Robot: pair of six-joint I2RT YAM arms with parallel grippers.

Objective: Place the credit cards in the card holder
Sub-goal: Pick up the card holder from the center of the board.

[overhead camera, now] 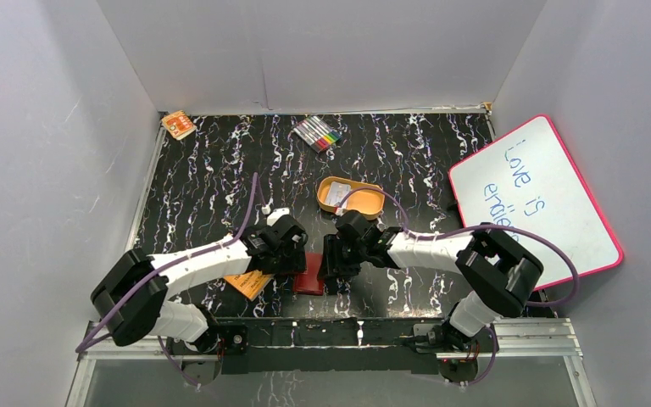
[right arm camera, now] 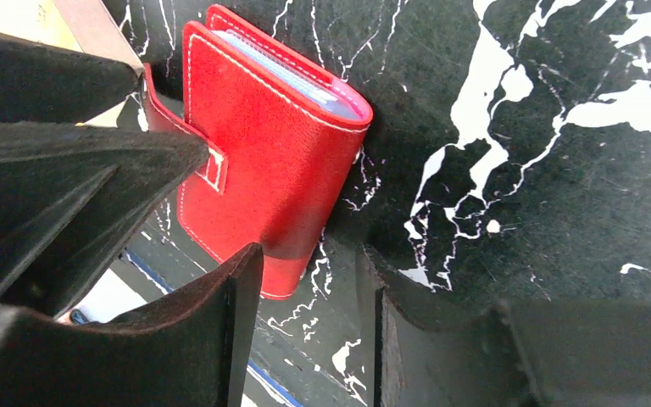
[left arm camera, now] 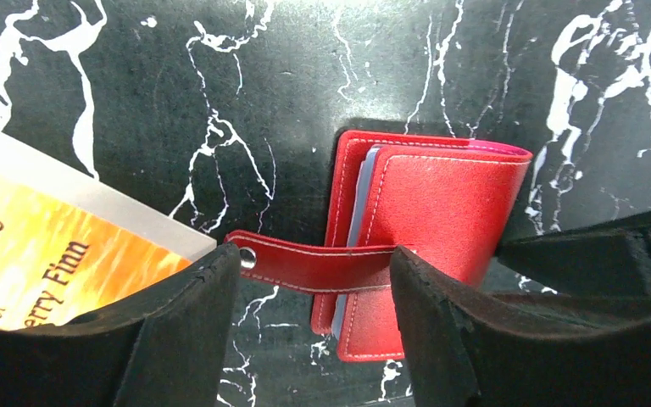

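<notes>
Marbled table [overhead camera: 220, 170] holds card holder [left arm camera: 441, 220] beside orange booklet [left arm camera: 51, 254]; left tool [left arm camera: 314, 259], right tool [right arm camera: 309, 254] released.

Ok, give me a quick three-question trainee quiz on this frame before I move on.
1. True or false: the snap tab of the card holder is fastened.
2. The card holder lies: A folded over on the table, B spread flat open, C lifted in a gripper.
3. Of the left gripper and the right gripper, which is open?
Key: 1 false; 2 A; 3 both.
</notes>
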